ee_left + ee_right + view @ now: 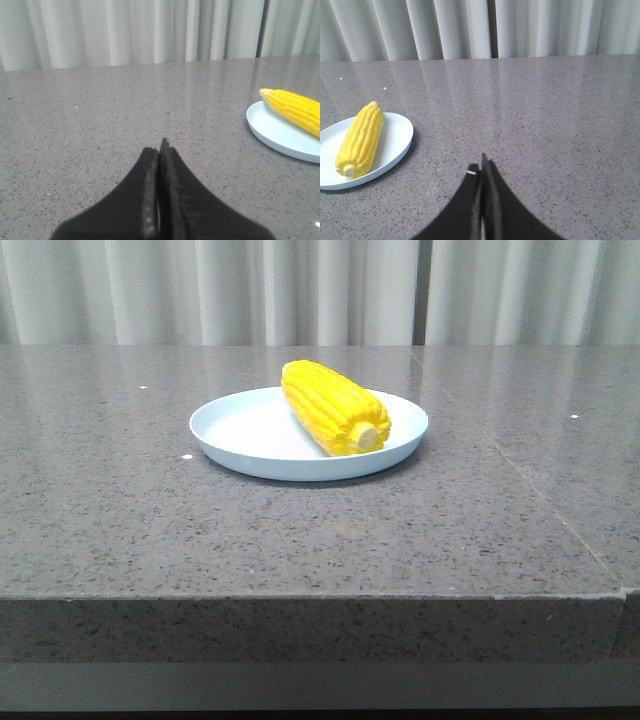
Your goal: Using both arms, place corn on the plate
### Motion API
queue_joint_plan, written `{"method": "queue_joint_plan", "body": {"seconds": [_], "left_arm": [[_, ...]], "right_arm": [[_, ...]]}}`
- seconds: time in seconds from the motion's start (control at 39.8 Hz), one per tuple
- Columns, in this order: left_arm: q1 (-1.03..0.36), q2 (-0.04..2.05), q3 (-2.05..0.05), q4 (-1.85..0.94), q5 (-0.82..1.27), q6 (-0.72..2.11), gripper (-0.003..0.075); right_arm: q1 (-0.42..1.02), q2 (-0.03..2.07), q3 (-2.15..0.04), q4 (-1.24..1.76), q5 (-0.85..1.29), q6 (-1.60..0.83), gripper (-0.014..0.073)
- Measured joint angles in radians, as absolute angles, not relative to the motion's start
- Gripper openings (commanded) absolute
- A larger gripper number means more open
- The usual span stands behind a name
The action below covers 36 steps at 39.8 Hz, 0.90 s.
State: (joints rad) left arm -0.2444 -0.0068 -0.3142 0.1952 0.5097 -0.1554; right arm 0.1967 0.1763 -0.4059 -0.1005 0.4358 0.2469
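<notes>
- You have bright, even, diffuse light in all three views, with no harsh glare.
- In the front view, the plate (250,435) casts only a soft, thin shadow onto the speckled countertop (120,520) beneath its rim.
- The corn (333,406) is glossy and well exposed, its kernel rows sharp.
- The countertop carries pale vertical reflections of the curtain (450,30).
- In both wrist views, the left gripper (159,147) and right gripper (482,165) are near-black, blurred silhouettes, out of focus.

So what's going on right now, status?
Left gripper shut, empty. Right gripper shut, empty. Corn lying on plate. Nothing in the way.
</notes>
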Motion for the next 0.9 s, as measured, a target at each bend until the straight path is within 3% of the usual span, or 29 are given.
{"method": "queue_joint_plan", "body": {"seconds": [0.4,0.58,0.9], "left_arm": [[-0.01,-0.007,-0.106,-0.067,0.263,0.04,-0.002],[0.017,-0.007,0.002,-0.075,0.185,0.046,-0.002],[0.017,-0.007,0.01,-0.075,0.157,0.047,-0.002]], "right_arm": [[0.197,0.176,-0.406,-0.101,0.436,0.247,-0.0121],[0.197,0.176,-0.406,-0.101,0.436,0.247,-0.0121],[0.197,0.176,-0.406,-0.101,0.436,0.247,-0.0121]]}}
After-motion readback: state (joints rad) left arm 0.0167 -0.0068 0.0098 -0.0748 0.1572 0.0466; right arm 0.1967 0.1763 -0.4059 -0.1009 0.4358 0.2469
